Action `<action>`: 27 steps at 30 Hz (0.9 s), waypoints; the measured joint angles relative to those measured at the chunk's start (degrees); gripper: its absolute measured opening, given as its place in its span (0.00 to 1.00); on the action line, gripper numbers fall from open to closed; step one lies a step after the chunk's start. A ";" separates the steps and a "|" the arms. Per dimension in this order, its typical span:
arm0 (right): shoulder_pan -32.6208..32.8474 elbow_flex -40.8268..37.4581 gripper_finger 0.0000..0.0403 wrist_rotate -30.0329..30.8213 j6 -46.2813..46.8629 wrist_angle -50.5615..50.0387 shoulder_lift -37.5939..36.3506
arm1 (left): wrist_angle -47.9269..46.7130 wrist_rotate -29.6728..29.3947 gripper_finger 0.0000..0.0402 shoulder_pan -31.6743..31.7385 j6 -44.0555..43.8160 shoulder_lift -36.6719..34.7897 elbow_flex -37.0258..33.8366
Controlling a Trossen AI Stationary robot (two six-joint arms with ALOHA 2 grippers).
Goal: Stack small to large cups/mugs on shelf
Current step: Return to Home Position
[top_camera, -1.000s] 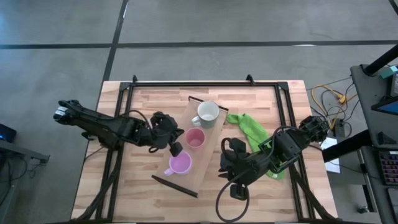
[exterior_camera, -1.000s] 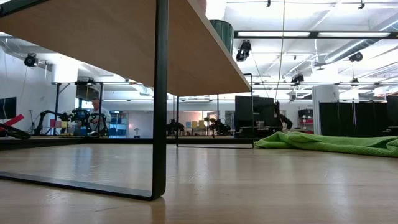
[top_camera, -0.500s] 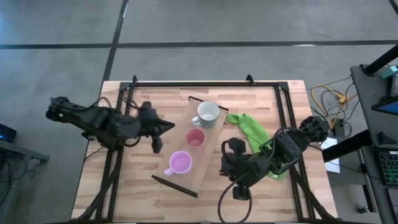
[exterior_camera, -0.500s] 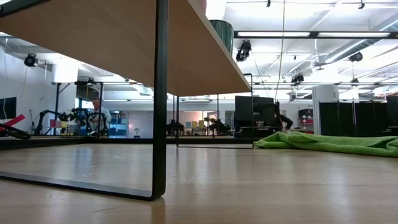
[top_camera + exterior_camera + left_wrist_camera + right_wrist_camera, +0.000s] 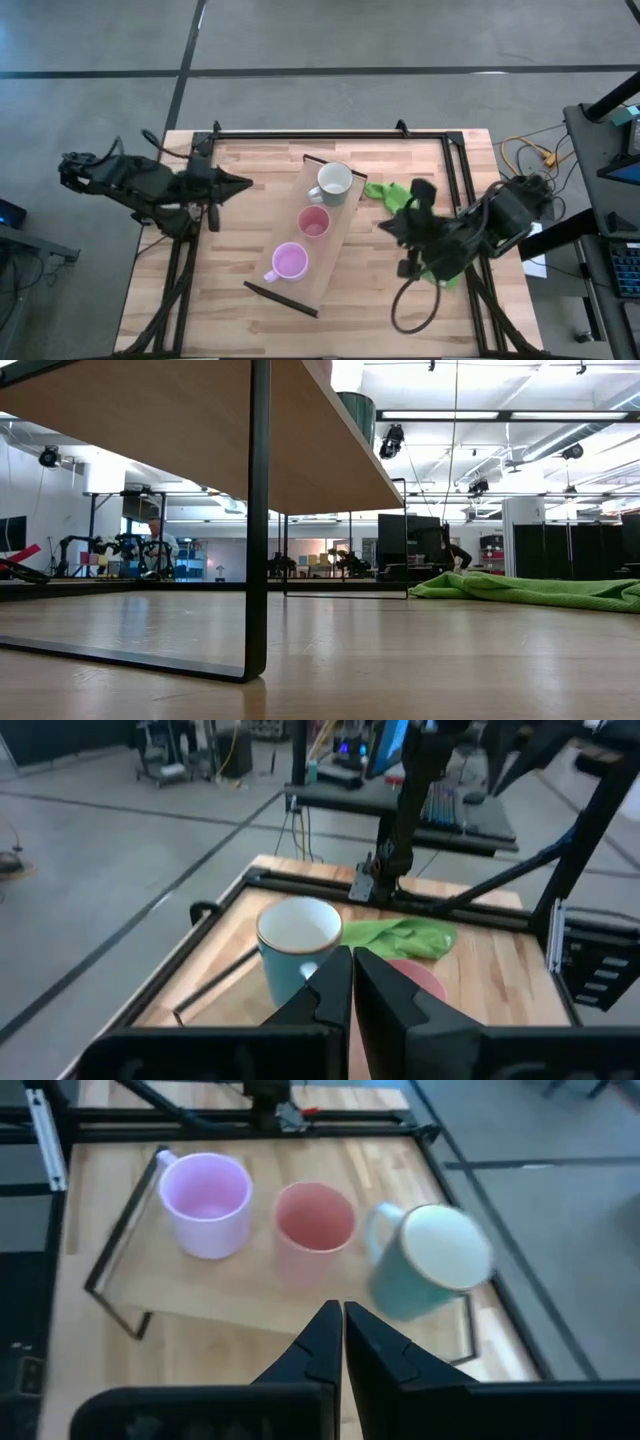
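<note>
Shelf (image 5: pixel 335 250) lay diagonal at centre frame. Left gripper (image 5: pixel 240 184) sat left of it, right gripper (image 5: pixel 340 1342) right of it. Both were closed, empty and apart from it.

Three vessels stand in a row down the shelf (image 5: pixel 322 268): grey-white mug (image 5: pixel 334 181), salmon cup (image 5: pixel 314 222), lilac mug (image 5: pixel 291 262). The gaps between them are narrow and none touch. The air above the rims is open.

Left of the shelf I have broad bare worktop (image 5: pixel 230 255). The left gripper (image 5: pixel 248 183) hangs there, fingers pressed together, apart from the shelf.

The right side is tighter. A green cloth (image 5: pixel 388 196) lies just beside the shelf's far end. The right gripper (image 5: pixel 388 228) hangs over it near the shelf edge, fingers together.

Black frame rails (image 5: pixel 330 134) fence the far and side edges.

In the low view there is an open gap under the shelf, broken by its black leg (image 5: pixel 258 510).
</note>
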 joint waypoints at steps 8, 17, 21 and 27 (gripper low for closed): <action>-0.28 -3.24 0.02 1.06 -6.30 -0.37 -9.10 | -1.68 -0.37 0.00 0.00 0.28 -5.75 -0.04; -0.44 -14.94 0.02 -0.59 -6.12 8.45 -26.66 | -1.16 -8.05 0.00 0.02 -0.09 -7.95 -0.06; -0.46 -25.49 0.02 -0.32 -7.33 13.70 -32.63 | -0.97 -11.28 0.00 0.02 -0.09 -8.28 -0.07; -1.39 -42.70 0.02 4.42 -15.56 39.79 -41.53 | -0.96 -14.50 0.00 0.02 -0.05 -9.13 -0.05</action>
